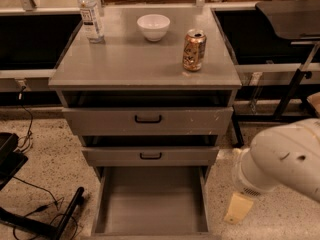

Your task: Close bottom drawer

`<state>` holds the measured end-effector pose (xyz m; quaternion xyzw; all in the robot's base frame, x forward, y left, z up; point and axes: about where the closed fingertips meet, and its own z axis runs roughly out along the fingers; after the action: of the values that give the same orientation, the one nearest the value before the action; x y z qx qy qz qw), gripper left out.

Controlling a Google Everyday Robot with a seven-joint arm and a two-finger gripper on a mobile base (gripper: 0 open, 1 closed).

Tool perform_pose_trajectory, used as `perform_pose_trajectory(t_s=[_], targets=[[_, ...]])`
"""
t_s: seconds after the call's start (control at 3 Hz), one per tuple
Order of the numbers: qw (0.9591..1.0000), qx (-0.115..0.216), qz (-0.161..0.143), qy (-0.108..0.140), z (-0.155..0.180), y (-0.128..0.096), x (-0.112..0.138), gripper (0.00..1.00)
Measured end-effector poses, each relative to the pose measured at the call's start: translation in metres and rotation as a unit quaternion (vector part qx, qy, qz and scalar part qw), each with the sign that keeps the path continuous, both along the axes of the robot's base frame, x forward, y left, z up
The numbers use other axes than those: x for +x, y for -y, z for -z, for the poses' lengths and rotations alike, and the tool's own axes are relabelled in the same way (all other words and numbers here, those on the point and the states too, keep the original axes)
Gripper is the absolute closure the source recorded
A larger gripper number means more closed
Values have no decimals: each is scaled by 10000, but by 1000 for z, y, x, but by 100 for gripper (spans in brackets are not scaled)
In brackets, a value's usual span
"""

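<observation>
The bottom drawer (150, 204) is pulled far out of the grey cabinet, an empty grey tray. Its front panel and handle are cut off by the lower edge of the view. Above it, the middle drawer (150, 155) and the top drawer (148, 119) stand slightly out, each with a black handle. My gripper (238, 208) shows as a cream-coloured tip below the white arm (280, 159), low over the floor just right of the bottom drawer's right wall, apart from it.
On the cabinet top (125, 64) stand a water bottle (91, 15), a white bowl (153, 26) and a drink can (194, 50). A black stand with cables (50, 224) lies on the floor at the left. A black table with legs (290, 19) is at the right.
</observation>
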<state>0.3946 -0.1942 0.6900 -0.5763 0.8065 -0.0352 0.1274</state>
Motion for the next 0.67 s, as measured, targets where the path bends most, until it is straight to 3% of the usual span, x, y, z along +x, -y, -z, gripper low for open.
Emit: perform_pose_trajectory(t_s=[0.33,0.67], targets=[[9999,27,88,-78,39,-1,-9,0],[9999,26,88,-78,39,-1,-9,0]])
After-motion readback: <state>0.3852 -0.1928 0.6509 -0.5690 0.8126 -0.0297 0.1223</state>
